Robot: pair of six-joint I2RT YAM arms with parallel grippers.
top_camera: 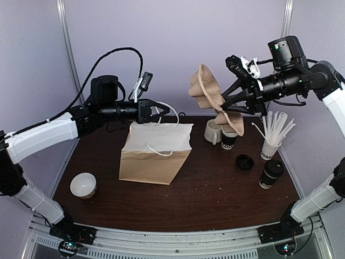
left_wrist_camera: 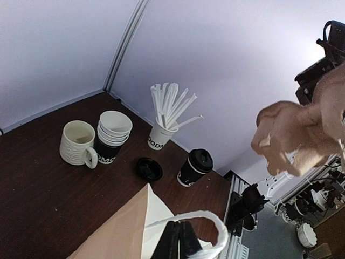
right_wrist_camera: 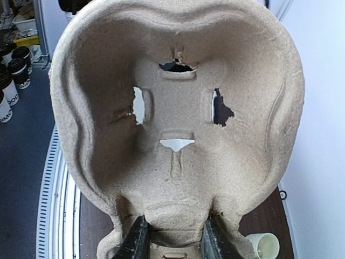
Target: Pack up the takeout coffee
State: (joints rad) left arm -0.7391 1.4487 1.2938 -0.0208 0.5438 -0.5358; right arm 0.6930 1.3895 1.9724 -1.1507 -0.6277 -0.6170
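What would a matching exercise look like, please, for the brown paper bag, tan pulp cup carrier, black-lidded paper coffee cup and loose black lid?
1. brown paper bag
2. tan moulded-pulp cup carrier
3. black-lidded paper takeout coffee cup
4. loose round black plastic lid

A. lying flat on the table
B. held aloft in the right gripper
C. standing upright near the table's right edge
D. white handle pinched by the shut left gripper

Pairs: 1-D, 2-B, 3-C, 4-A
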